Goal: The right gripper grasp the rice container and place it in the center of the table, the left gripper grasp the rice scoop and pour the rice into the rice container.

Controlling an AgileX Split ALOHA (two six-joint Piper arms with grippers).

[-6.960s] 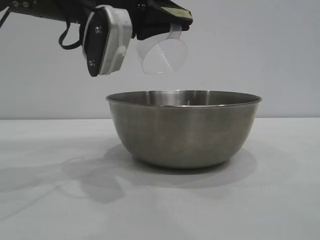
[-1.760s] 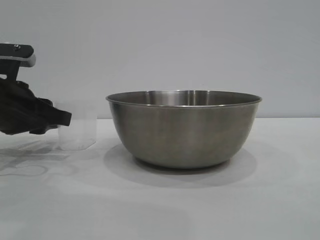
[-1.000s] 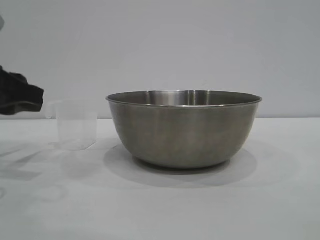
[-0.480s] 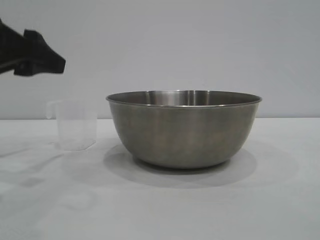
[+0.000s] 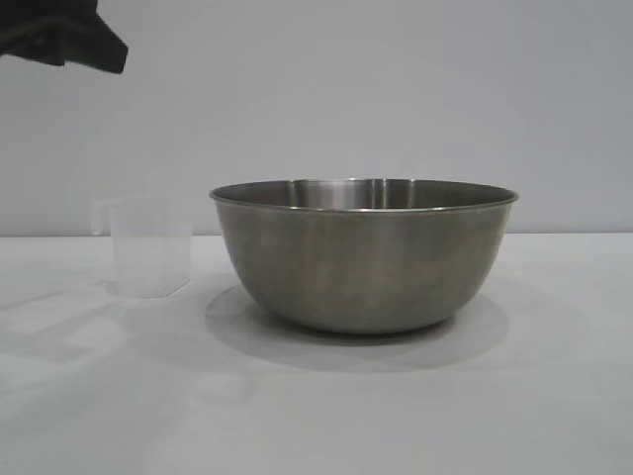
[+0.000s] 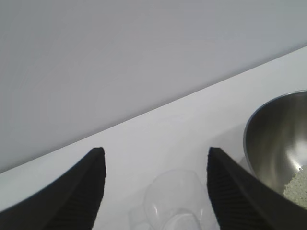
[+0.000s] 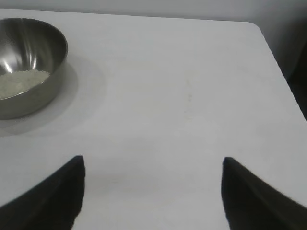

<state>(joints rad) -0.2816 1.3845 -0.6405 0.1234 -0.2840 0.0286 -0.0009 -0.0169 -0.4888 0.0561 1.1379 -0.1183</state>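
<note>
While parked apart from rice container (image 5: 363,255): right gripper (image 7: 152,191) spread, empty. Left gripper (image 6: 156,184) spread above rice scoop (image 5: 148,247), upright beside container; rice (image 7: 19,81) inside.

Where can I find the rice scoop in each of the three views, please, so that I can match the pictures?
Exterior view: the rice scoop stands upright on the table, left of the rice container, apart from it.
Left wrist view: the scoop shows at the lower edge, between the left gripper's open fingers.
Right wrist view: not in it.
Shared landmark: the steel rice container, in all three views.
</note>
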